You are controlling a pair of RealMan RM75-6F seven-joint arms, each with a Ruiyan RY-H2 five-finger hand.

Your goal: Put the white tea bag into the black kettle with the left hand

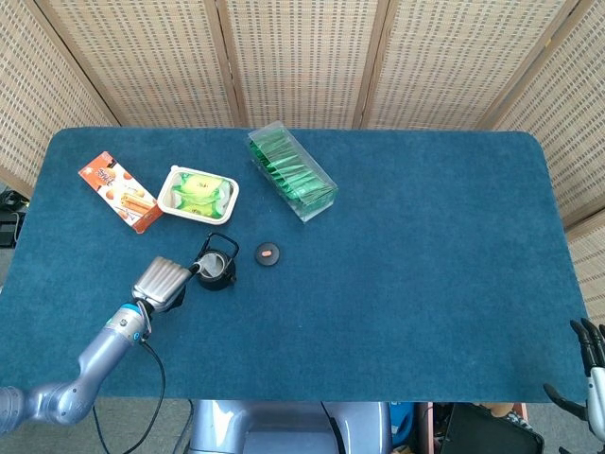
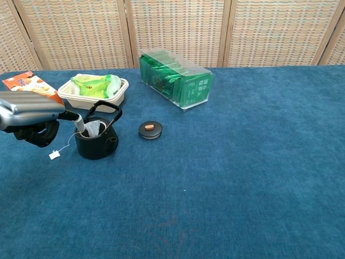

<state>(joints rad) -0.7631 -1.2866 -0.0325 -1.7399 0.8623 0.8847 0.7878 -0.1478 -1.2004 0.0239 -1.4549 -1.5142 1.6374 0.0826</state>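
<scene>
left hand [image 2: 32,116] at black kettle [image 2: 96,140], grip unclear | white tea bag [image 2: 92,128] inside; tag [image 2: 54,155] out | risk: snagged string drags it out; right hand [image 1: 588,364] idle, fingers apart

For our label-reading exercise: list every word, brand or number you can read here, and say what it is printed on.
No text can be read.
Orange snack packet: print too blurred.
Green sachets in the clear box: white characters, too small.
Tea bag's paper tag: looks blank.

Matt black kettle [image 2: 96,143] on napped blue cloth table [image 2: 242,178]
</scene>
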